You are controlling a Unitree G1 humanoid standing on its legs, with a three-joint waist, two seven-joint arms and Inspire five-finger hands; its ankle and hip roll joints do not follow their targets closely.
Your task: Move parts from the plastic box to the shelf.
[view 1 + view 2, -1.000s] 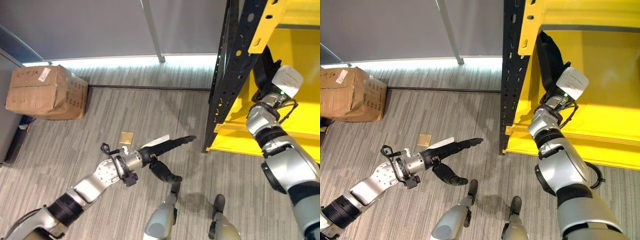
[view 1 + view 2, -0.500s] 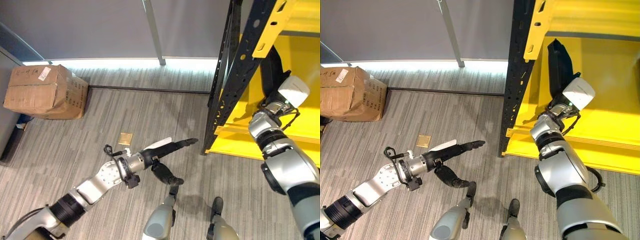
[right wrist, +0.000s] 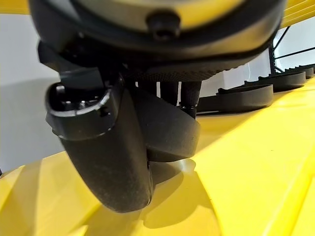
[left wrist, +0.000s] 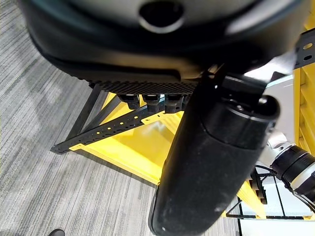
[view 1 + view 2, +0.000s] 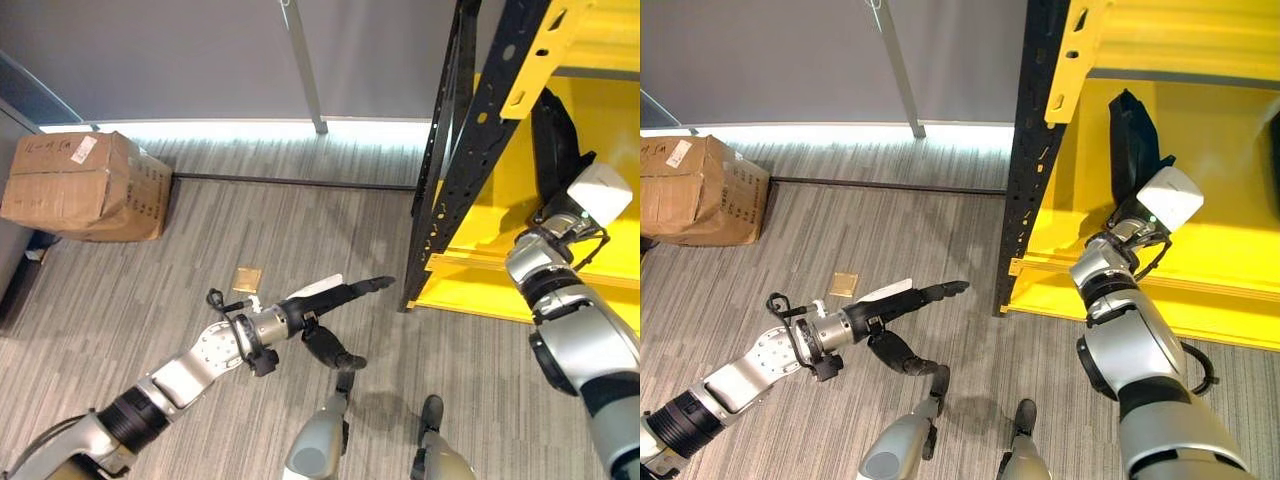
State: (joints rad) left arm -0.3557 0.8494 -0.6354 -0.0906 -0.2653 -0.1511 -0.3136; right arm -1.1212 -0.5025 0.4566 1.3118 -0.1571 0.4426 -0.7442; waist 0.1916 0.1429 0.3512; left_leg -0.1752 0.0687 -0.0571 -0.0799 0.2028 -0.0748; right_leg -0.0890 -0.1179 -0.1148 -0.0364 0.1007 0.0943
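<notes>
The shelf (image 5: 1200, 262) has yellow boards and black perforated uprights (image 5: 468, 150), and stands at the right. My right hand (image 5: 1132, 142) reaches up inside the lower bay, over the yellow board (image 3: 256, 162). Its fingers are straight and a dark object is held between them and the thumb (image 3: 106, 147). Dark curved parts (image 3: 243, 97) lie on the board beyond the hand. My left hand (image 5: 335, 293) is held out flat above the carpet in front of the shelf, open and empty, with its thumb (image 5: 325, 346) hanging down.
A taped cardboard box (image 5: 88, 185) sits on the floor at the far left. A small tan square (image 5: 246, 279) lies on the carpet near my left wrist. A metal pole (image 5: 304, 65) stands against the grey wall.
My right hand has slid to the right, further into the shelf bay, and its wrist has dropped a little. The left arm has hardly moved. The view has shifted slightly.
</notes>
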